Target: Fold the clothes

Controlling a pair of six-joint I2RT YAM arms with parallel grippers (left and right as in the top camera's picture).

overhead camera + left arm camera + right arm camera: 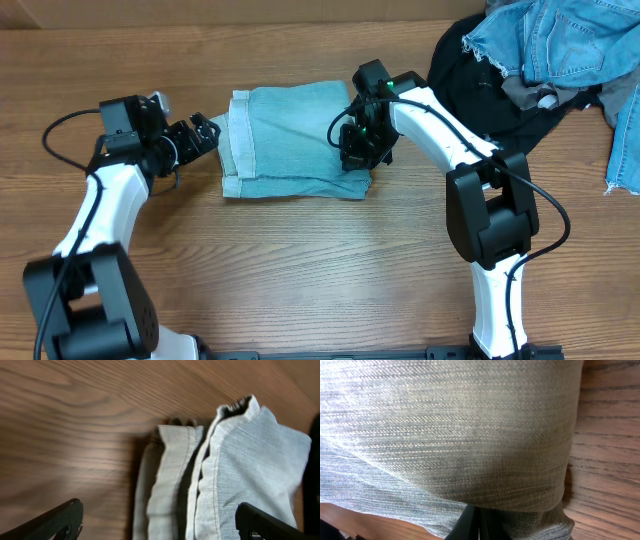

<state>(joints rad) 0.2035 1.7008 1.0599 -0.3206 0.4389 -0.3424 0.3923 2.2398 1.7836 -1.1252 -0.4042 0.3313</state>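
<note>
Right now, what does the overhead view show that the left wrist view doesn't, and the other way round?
Only overhead: the right gripper at the right edge of the folded trousers, and a heap of other clothes at the far right corner of the table. Only left wrist: the stitched hems up close, layered, ahead of the left gripper with its fingers wide open. Both: the folded trousers lying on the wooden table.

Overhead view plus two wrist close-ups.
The overhead camera looks straight down on the whole tabletop; the left wrist camera faces the folded pale denim trousers from nearby, the right wrist camera almost touches them.
</note>
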